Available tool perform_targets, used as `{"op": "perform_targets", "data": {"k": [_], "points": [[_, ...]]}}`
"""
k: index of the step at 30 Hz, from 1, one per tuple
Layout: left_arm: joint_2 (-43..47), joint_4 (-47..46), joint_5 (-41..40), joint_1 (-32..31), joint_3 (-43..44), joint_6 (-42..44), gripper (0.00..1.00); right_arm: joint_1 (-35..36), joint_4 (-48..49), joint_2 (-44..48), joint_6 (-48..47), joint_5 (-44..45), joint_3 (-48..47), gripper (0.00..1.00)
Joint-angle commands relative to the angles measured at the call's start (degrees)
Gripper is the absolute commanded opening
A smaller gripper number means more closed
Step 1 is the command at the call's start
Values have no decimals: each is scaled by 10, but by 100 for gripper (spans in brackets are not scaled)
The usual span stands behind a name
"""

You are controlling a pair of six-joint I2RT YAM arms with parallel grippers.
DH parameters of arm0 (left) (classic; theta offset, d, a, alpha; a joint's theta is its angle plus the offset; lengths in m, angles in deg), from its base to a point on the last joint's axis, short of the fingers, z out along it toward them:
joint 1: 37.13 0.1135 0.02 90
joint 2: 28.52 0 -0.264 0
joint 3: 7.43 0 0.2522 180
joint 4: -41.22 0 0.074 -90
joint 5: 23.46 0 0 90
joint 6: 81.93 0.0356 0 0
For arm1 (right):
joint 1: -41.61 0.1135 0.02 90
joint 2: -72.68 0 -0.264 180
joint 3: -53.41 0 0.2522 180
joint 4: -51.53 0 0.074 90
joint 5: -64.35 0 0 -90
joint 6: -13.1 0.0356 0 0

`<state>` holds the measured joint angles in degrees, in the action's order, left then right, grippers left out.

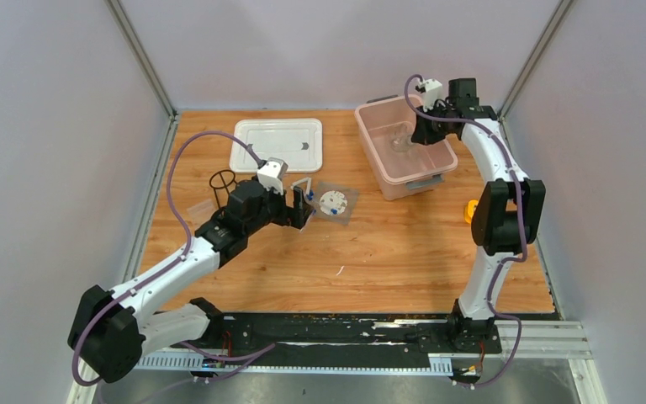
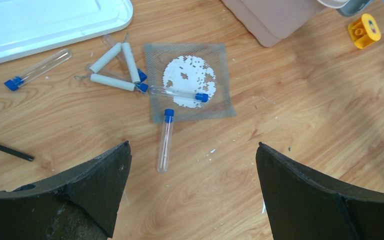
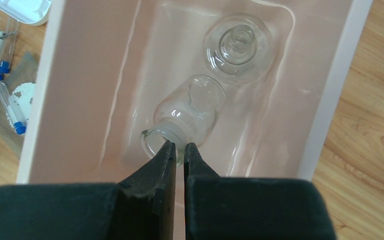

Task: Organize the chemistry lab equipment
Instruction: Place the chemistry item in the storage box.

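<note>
The left hand (image 2: 193, 145) hangs low over the wood-grain desk (image 2: 305, 115), its dark, scuffed fingers spread wide around nothing. Just ahead of it a clear blue-capped test tube (image 2: 165, 142) lies flat. Farther ahead, a grey wire gauze square (image 2: 220, 102) with a patchy white disc carries a second tube (image 2: 177, 93). A white-sleeved clay triangle (image 2: 111, 81) lies ahead and left.

The right hand (image 3: 179, 146) points down into the smooth pink bin (image 3: 80, 75). Its fingers are pressed almost together, pinching the lip of a small glass bottle (image 3: 192, 107) held tilted in the air. Beyond it a second glass bottle (image 3: 237, 47) stands upright.
</note>
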<state>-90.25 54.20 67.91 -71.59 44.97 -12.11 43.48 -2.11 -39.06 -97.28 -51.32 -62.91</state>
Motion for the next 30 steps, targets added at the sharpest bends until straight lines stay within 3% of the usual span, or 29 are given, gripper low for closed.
{"op": "perform_targets", "data": {"k": [1, 19, 30], "points": [[18, 3, -29, 3, -3, 36, 100, -10, -32, -36, 6, -9, -64, 0], [23, -1, -30, 3, -10, 43, 100, -11, -83, -151, 11, 23, -162, 6], [66, -8, -39, 3, -27, 42, 100, -13, -97, -170, 11, 38, -227, 32]]}}
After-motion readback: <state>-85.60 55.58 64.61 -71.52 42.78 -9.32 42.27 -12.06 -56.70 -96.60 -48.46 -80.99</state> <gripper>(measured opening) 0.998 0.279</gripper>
